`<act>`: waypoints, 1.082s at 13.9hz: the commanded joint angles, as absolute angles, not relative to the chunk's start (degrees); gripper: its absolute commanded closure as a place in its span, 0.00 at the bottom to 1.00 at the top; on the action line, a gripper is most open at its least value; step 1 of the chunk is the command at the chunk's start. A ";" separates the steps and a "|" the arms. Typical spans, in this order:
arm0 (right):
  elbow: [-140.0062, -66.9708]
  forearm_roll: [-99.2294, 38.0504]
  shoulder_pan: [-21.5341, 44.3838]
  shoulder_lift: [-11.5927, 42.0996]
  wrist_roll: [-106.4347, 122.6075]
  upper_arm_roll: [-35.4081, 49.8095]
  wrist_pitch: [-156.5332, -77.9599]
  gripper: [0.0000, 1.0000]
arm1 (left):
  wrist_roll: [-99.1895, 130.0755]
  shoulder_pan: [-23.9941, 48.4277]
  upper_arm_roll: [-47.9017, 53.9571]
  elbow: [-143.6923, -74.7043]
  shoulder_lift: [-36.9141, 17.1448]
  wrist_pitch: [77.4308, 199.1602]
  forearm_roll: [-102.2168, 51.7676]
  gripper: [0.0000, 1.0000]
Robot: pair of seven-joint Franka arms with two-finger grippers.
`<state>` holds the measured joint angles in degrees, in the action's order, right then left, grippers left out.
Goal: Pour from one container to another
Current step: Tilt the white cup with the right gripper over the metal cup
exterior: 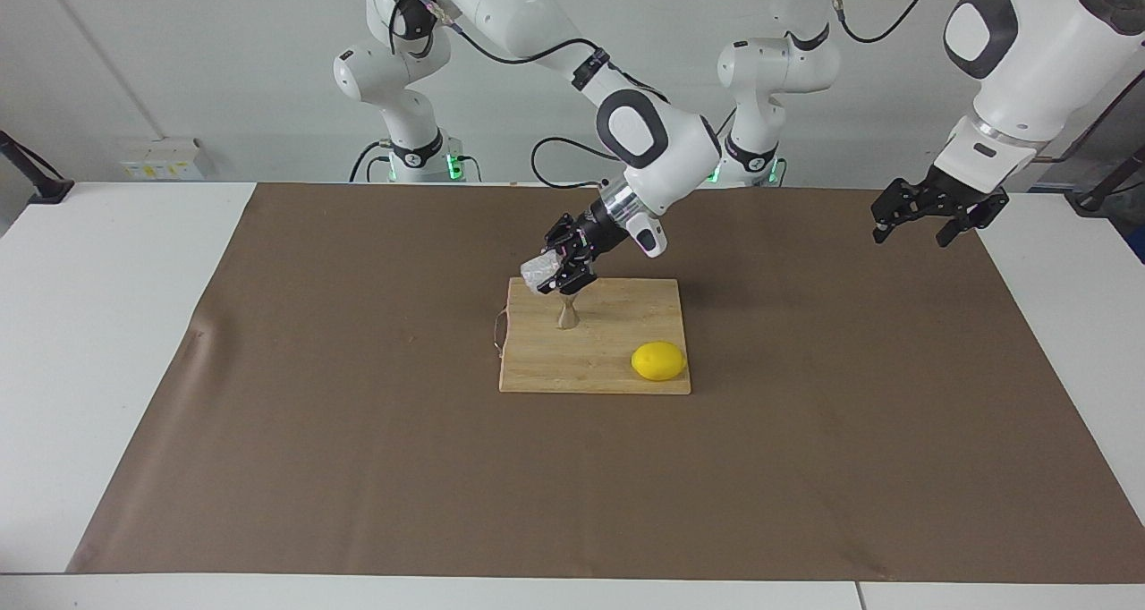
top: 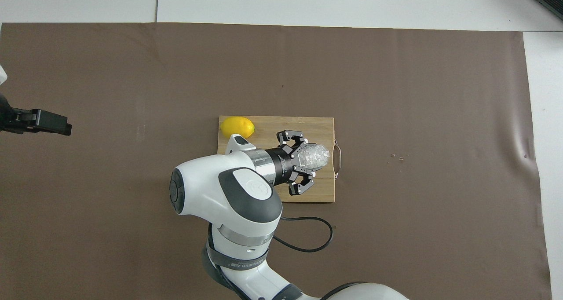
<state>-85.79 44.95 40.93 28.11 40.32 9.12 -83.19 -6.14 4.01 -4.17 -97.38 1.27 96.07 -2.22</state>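
The cup [exterior: 538, 273] is small, squat and whitish-translucent, with crinkly sides that catch the light. It lies tipped on its side in the air, its mouth pointing toward the right arm's end of the tabletop [exterior: 107, 324]. In the overhead view it hangs over the wooden cutting board [top: 323, 124], toward the board's 3 o'clock edge. The jigger [exterior: 567, 313] is a slim hourglass of two cones. It stands upright on the board directly beneath the cup in the facing view, and the wrist hides it from above.

The right gripper [exterior: 556, 270] is clamped on the cup, fingers pressed into its sides while the outer links splay out. Whether the cup's rim touches the jigger's mouth cannot be told.

The left gripper [exterior: 926, 212] waits above the brown mat [exterior: 358, 467] at the left arm's end of the tabletop, with its fingers spread wide and nothing in them.

A yellow lemon [top: 237, 127] rests on the board at its 10 o'clock corner in the overhead view, well apart from the cup.
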 commanded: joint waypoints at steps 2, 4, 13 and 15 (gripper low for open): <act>-90.26 47.46 42.27 25.14 37.27 9.49 -83.32 0.91 | -6.86 3.60 -4.04 -98.79 1.76 97.29 -2.11 0.00; -90.61 48.69 42.19 25.05 36.22 9.49 -83.50 0.91 | -6.86 3.78 -4.04 -98.88 1.67 97.29 -2.11 0.00; -93.87 53.26 42.10 23.91 31.47 9.49 -86.92 0.91 | -6.86 3.69 -3.96 -98.88 1.23 97.65 -2.11 0.00; -94.74 53.52 42.10 23.56 29.71 9.49 -86.92 0.91 | -6.86 3.69 -4.04 -99.23 0.97 97.82 -2.11 0.00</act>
<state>-91.41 51.78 42.54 25.78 31.89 9.15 -85.67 -6.14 4.01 -4.16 -97.86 0.81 96.35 -2.22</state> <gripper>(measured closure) 0.471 0.000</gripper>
